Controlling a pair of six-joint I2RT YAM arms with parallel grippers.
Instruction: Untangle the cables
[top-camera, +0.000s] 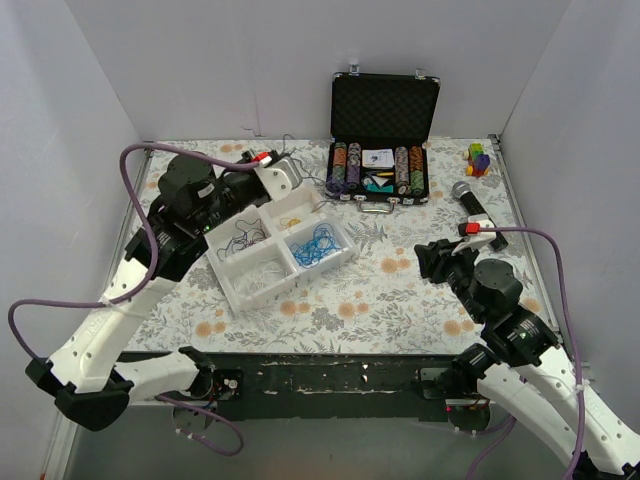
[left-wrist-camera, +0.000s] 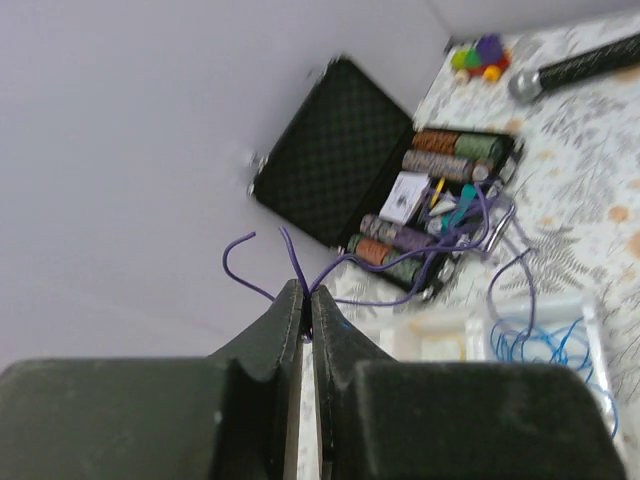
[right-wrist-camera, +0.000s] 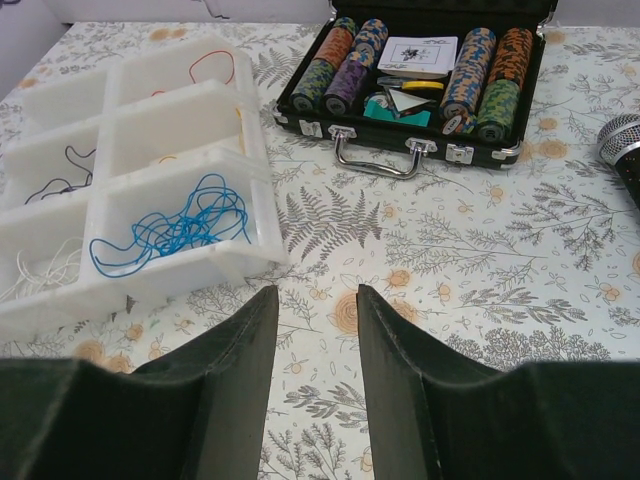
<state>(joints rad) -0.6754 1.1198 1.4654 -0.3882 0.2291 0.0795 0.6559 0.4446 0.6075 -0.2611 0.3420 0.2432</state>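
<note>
My left gripper is shut on a thin purple cable and holds it in the air. The cable's loops trail towards the chip case. From above, this gripper is over the far end of the white divided tray, and the purple cable hangs by the case. The tray's compartments hold a blue cable, a dark cable, a red-orange cable and a pale one. My right gripper is open and empty above the table, to the right of the tray.
An open black case of poker chips stands at the back. A microphone lies right of it, and a small coloured toy sits at the back right corner. White walls surround the table.
</note>
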